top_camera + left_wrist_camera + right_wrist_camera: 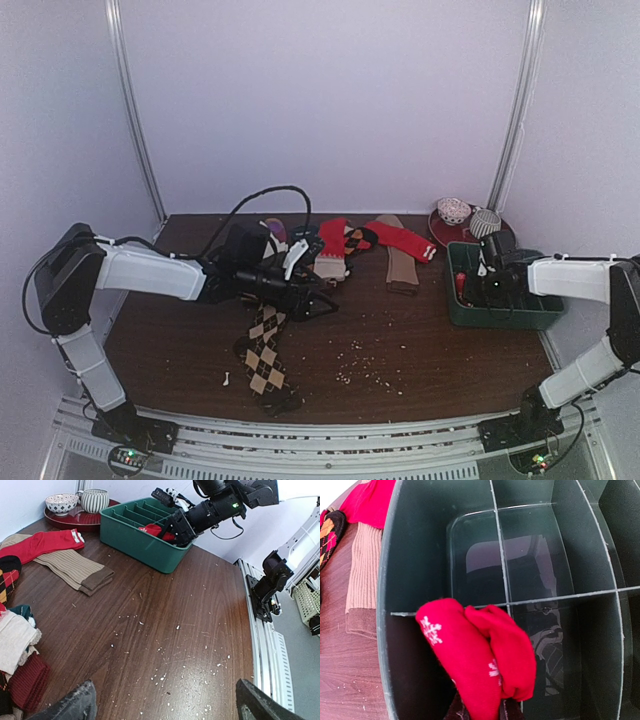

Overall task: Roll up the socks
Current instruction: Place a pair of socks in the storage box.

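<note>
A dark brown argyle sock (265,352) lies flat on the table, near my left arm. A red sock with a striped cuff (402,240) (42,542) lies at the back, over a tan sock (401,266). My left gripper (322,302) (165,711) hovers over bare wood, open wide with nothing between its fingertips (75,705). My right gripper (470,286) (481,714) is low inside the green bin (500,318), shut on a rolled red sock with white snowflakes (475,660) (152,530). The roll rests against a divider (500,555).
A heap of mixed socks (322,250) (17,645) sits at the back centre. A red tray (440,232) holding a bowl (453,210) and a striped cup (485,222) stands behind the bin. White crumbs (365,365) dot the wood.
</note>
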Available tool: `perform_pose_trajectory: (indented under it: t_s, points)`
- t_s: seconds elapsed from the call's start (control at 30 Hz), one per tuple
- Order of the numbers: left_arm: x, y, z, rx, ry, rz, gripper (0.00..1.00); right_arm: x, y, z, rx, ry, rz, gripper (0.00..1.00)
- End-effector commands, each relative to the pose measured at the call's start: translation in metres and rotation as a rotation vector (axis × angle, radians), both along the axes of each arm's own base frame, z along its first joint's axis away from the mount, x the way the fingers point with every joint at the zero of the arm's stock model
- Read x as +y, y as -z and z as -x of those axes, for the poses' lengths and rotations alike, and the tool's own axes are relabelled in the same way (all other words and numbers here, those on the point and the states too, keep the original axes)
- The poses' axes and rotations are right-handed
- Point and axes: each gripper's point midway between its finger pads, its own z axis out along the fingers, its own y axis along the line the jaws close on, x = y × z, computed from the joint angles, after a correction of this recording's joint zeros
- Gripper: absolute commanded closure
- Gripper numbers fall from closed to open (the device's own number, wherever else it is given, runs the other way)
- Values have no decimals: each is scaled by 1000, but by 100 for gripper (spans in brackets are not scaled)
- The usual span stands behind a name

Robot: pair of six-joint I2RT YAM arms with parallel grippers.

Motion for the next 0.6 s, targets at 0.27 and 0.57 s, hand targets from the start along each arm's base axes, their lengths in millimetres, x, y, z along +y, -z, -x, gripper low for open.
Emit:
perform_pose_trajectory:
  t_s: [0.27,0.57]
  points:
    - [-3,-17,3,-56,23,28,4,-17,58,31,243,23,100,98]
    - [-2,-19,1,-69,15,20,4,-15,58,26,274,9,114,83]
